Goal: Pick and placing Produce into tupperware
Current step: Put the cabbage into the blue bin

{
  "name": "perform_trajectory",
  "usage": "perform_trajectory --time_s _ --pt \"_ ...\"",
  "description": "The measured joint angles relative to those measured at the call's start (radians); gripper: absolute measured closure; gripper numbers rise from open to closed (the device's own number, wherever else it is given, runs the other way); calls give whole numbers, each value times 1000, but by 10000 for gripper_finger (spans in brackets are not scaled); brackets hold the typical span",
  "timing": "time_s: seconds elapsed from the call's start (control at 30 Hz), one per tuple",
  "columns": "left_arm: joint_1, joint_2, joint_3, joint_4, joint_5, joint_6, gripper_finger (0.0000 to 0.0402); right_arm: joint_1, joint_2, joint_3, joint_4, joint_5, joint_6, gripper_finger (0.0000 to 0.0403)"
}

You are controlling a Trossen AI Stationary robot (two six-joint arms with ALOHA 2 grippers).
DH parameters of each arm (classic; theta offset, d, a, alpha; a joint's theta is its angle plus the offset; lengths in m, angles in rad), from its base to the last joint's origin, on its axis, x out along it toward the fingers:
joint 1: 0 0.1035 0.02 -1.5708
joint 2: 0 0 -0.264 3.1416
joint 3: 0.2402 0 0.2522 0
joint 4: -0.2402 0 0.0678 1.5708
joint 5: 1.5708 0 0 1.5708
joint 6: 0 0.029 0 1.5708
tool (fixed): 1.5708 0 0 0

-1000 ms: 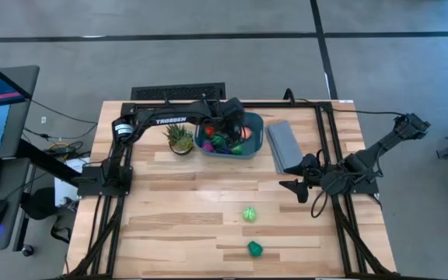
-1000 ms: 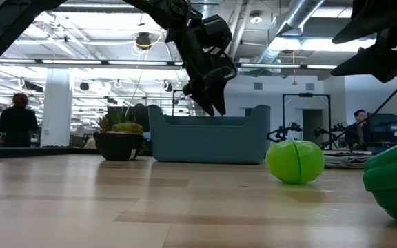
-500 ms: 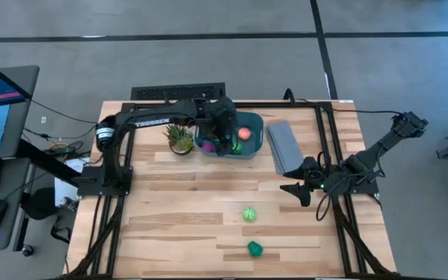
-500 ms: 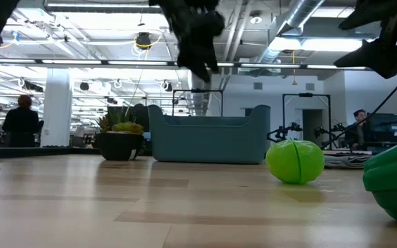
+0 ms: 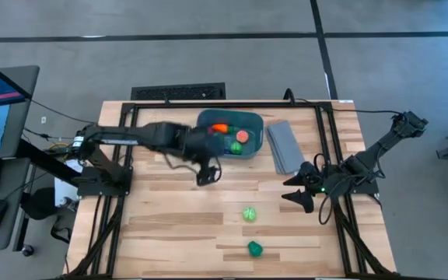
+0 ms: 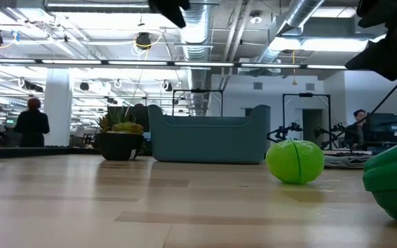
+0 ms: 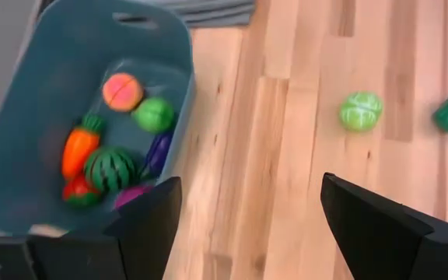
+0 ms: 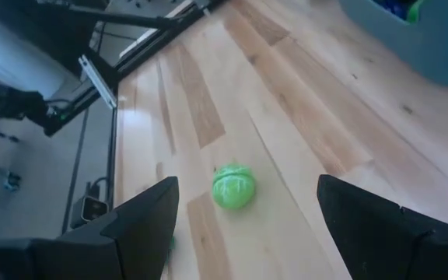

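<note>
Teal tupperware (image 5: 230, 134) sits far-centre holding most produce, so the empty left gripper (image 5: 206, 176), jaws spread, should draw back to the left; right gripper (image 5: 296, 189), also spread, should go to the nearer light-green ball.

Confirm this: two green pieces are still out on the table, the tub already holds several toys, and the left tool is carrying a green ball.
Not quite: the left tool is open and carries nothing, as the left wrist view shows. The rest stands: the light green ball and the dark green piece lie on the table, and the tub holds several toys.
</note>
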Motion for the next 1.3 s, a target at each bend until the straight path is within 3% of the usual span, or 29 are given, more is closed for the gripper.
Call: perform_trajectory --time_s 0.23,0.33,0.43,0.6,0.77,1.07,1.3 --pt "-222 -7 -3 -137 -356 -213 106 -39 0 0 16 2 -55 74" --pt "-315 -14 -57 -145 -529 -359 106 -60 0 0 43 0 -79 74" --pt "-397 -48 -149 -146 -628 -553 106 -71 17 0 82 -59 -215 74" --pt "-521 -94 -316 -141 -723 -944 106 -85 118 0 140 -213 -442 74" --pt "-640 -105 -404 -146 -833 -1272 106 -92 268 70 80 -302 -683 74" --pt "-752 -104 -500 -155 -898 -1620 106 -180 550 347 -223 -310 -946 74" --pt "-833 -103 -579 -159 -934 -1839 106 -242 690 487 -270 -423 -1077 74"
